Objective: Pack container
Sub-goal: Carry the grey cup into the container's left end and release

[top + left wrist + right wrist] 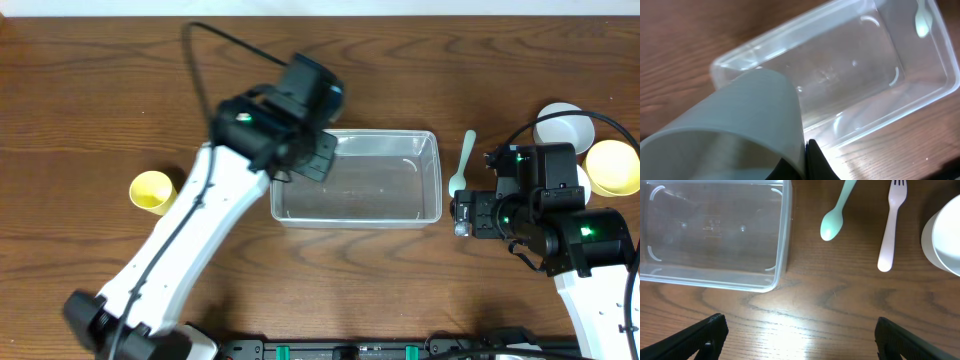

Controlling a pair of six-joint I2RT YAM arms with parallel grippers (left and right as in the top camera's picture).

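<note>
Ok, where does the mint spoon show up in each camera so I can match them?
Overhead: the spoon lies on the table just right of the container.
Left wrist: the spoon is in the top right corner, by the container's far end.
Right wrist: the spoon is top centre, between the container and a pink fork.
Shared landmark: the clear container, in all three.

The container (pixel 355 218) is clear, glossy plastic on a table (pixel 100 80) of dark, grained wood. The cup (pixel 740 120) is frosted, matt plastic; the spoon (pixel 831 225) and fork (pixel 889 225) right of the container, smooth plastic.
</note>
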